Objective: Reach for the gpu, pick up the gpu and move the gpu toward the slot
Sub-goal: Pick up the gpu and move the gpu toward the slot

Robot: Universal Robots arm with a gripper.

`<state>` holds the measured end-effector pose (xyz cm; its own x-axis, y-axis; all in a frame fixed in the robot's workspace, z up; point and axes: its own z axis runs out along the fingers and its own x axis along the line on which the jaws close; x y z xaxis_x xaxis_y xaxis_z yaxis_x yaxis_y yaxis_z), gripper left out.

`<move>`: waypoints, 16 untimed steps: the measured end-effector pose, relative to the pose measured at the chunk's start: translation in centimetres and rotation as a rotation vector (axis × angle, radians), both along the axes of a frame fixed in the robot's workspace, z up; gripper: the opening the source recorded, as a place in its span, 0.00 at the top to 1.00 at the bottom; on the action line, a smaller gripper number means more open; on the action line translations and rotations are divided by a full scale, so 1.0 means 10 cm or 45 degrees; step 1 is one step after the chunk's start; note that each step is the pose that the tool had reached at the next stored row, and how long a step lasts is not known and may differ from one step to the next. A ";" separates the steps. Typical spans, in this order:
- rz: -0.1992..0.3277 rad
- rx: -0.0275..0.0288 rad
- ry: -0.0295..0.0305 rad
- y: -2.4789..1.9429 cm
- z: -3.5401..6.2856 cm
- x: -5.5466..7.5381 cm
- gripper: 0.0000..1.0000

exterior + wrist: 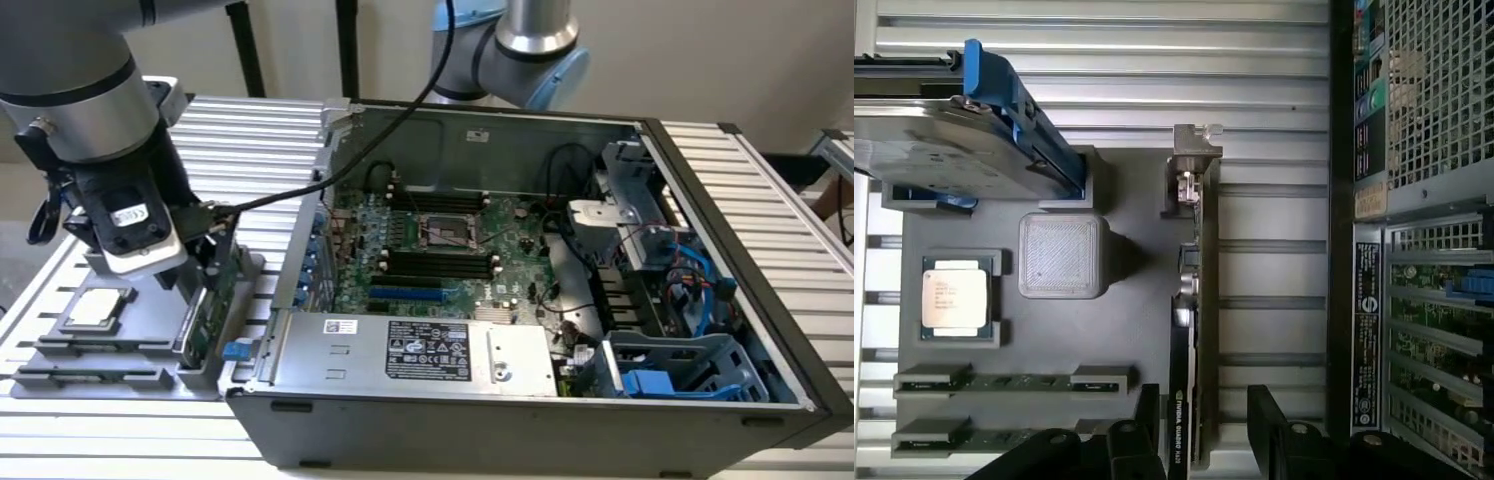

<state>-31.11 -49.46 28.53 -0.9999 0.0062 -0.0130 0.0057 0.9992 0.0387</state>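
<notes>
The gripper [1206, 432] straddles the edge-on gpu [1189, 300], one finger on each side, spread apart. The gpu stands in a gray tray [1134, 320] with a chip [954, 300] and a drive [949, 150].

Ribbed table [1154, 30] gleams: bare, smooth metal. Tray [1144, 300] is matt grey plastic, its 1 square block [1061, 255] finely ridged. Processor chip [955, 298] has a satin silver metal lid. Hard drive [944, 150] is dull metal with glossy blue plastic rails [1019, 105]. Graphics card [1181, 425], edge-on, is dark and semi-gloss, its bracket [1192, 160] shiny metal.
</notes>
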 end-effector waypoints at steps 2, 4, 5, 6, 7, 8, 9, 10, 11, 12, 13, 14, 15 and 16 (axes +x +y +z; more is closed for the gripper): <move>-0.009 0.0000 0.0001 0.019 -0.036 0.00 0.52; -0.018 0.0002 -0.0002 0.041 -0.073 0.00 0.52; -0.023 0.0002 -0.0002 0.051 -0.092 0.00 0.52; -0.027 0.0000 -0.0002 0.060 -0.110 0.00 0.52; -0.031 -0.0003 -0.0002 0.071 -0.127 0.00 0.52; -0.034 -0.0006 0.0000 0.082 -0.145 0.00 0.52; -0.036 -0.0009 -0.0001 0.092 -0.163 0.00 0.52; -0.037 -0.0012 -0.0002 0.103 -0.181 0.00 0.52; -0.038 -0.0017 -0.0004 0.114 -0.202 0.00 0.52; -0.038 -0.0028 -0.0004 0.120 -0.220 0.00 0.52; -0.038 -0.0040 -0.0003 0.126 -0.237 -0.01 0.52; -0.038 -0.0055 -0.0003 0.131 -0.256 -0.02 0.52; -0.038 -0.0067 -0.0003 0.136 -0.273 -0.03 0.52; -0.038 -0.0082 -0.0003 0.143 -0.292 -0.04 0.52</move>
<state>-31.52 -48.03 25.62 -0.9993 0.0358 -0.0134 0.0354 0.9989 0.0323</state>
